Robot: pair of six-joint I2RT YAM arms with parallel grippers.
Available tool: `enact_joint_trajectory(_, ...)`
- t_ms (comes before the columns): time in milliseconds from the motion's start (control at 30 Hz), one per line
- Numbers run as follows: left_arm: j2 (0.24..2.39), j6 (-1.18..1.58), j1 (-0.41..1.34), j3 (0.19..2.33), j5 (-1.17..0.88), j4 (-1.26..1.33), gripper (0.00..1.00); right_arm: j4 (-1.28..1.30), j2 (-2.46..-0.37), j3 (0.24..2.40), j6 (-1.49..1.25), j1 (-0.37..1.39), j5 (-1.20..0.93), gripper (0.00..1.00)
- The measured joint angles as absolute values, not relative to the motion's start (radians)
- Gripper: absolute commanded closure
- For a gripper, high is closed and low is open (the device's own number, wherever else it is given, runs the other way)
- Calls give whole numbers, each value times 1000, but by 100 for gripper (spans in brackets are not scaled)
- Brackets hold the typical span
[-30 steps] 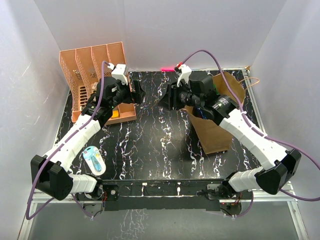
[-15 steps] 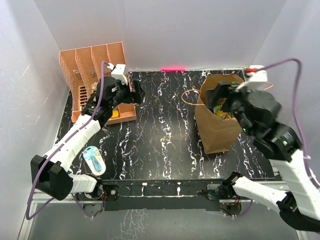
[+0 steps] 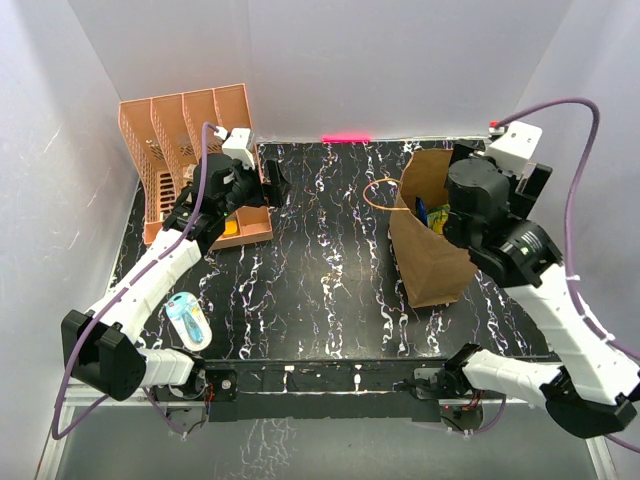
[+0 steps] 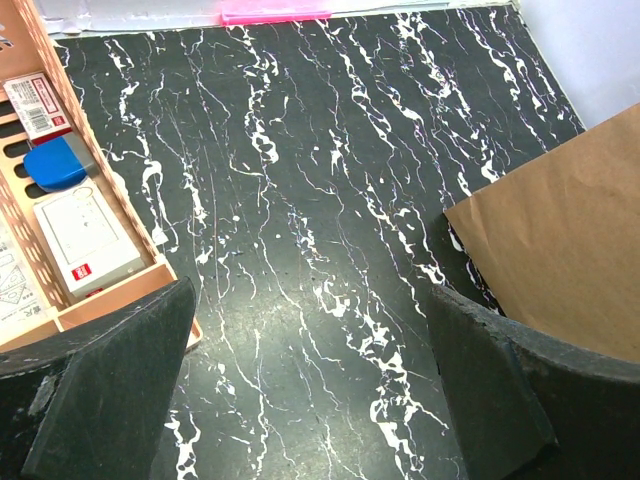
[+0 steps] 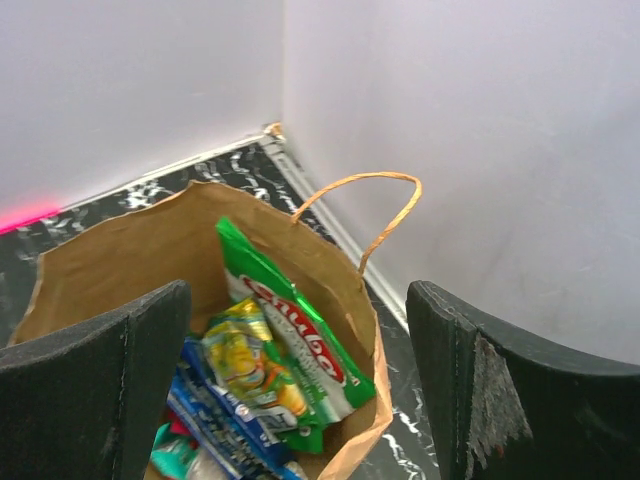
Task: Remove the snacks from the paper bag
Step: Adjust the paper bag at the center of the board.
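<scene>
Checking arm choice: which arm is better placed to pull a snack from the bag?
Right. The right gripper hangs open over the paper bag, snacks showing below; the left gripper is away by the organiser.

**Operator:** Where does your top view look from?

**Manual:** From above and behind the arm bases, facing down on the whole worktop [image 3: 320, 270].

**Operator:** And your wrist views?

**Manual:** Left wrist: close, tilted down at the worktop between the organiser [image 4: 110, 297] and the paper bag [image 4: 560, 240]. Right wrist: near, just above the bag, facing into its mouth. All three views share the bag.
</scene>
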State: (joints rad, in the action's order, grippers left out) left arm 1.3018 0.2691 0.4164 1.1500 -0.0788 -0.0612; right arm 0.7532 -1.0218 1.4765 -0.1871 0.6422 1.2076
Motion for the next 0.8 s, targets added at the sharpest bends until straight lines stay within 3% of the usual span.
enact_joint_trajectory(167,1302,274,416,1150,-80,-62,2,741,-1080,1475,-162,527,1218,8)
enact_joint_trajectory(433,1302,278,416,1150,-83,-62,2,746,-1128,1475,-231,20,846,7)
enact_joint_trajectory(533,1302,281,416,1150,-83,-62,2,757,-1147,1475,-272,-116,650,14)
enact_joint_trajectory(667,1302,281,416,1150,-83,-65,2,756,-1159,1466,-315,-222,424,34)
enact_joint_trajectory(800,1302,281,416,1150,-83,-69,1,747,-1158,1444,-350,-242,238,37)
